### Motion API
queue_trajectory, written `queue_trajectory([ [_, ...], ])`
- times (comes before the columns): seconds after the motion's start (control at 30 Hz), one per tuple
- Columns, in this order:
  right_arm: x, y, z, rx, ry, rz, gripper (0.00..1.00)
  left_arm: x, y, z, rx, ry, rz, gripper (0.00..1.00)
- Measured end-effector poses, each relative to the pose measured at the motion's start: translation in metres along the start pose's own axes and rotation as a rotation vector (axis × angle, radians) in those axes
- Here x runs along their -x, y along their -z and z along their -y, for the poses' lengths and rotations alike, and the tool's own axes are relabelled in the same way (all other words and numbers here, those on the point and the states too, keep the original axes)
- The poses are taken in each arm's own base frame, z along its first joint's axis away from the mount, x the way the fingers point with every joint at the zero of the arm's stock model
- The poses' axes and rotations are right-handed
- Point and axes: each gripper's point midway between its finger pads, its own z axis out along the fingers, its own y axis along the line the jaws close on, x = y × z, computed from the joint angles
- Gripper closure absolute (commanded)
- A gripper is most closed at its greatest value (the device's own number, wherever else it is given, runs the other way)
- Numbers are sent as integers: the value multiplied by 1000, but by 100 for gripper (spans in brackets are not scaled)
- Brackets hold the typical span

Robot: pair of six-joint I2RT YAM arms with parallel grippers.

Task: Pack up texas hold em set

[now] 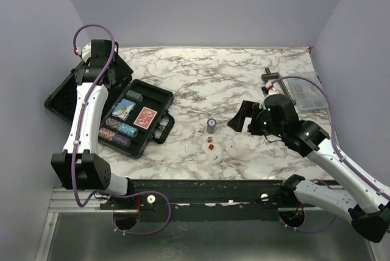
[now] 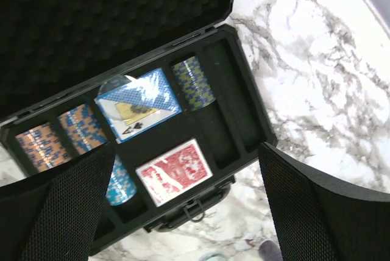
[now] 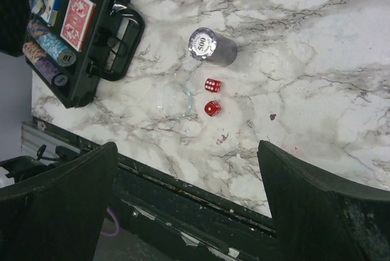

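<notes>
Beside red dice [image 3: 212, 85], the chip stack [image 3: 210, 46] reads 500; left gripper [image 2: 186, 169] and right gripper [image 3: 187, 157] gape.

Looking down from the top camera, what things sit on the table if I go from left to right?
black case → chip stack → clamp → clear plastic box

Lilac walls [image 1: 207, 5] on three sides, soft even light. Table [image 1: 219, 84] is white marble, grey veins; metal rail [image 1: 67, 203] along near edge — dull grey panel [image 1: 201, 246] below.
</notes>
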Motion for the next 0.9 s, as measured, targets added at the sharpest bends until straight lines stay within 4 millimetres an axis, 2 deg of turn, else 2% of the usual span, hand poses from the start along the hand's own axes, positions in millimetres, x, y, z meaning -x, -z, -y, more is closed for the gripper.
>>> queue_trajectory([
  [0.13, -4, -13, 2, -18, 4, -31, 0, -8, 19, -16, -46, -70, 43, 4],
  [0.23, -9, -23, 4, -39, 5, -62, 0, -28, 30, -27, -128, -124, 62, 5],
  [0.4, -17, -37, 9, -67, 6, -102, 0, -58, 52, -35, -321, -209, 123, 7],
  [0.5, -21, -44, 11, -82, 4, -124, 0, -64, 61, -27, -422, -259, 153, 8],
  [0.67, -30, -57, 15, -106, 4, -173, 0, -79, 79, -2, -593, -366, 166, 10],
  [0.9, -29, -74, 6, -120, 19, -206, 0, -108, 104, 29, -769, -550, 159, 13],
])
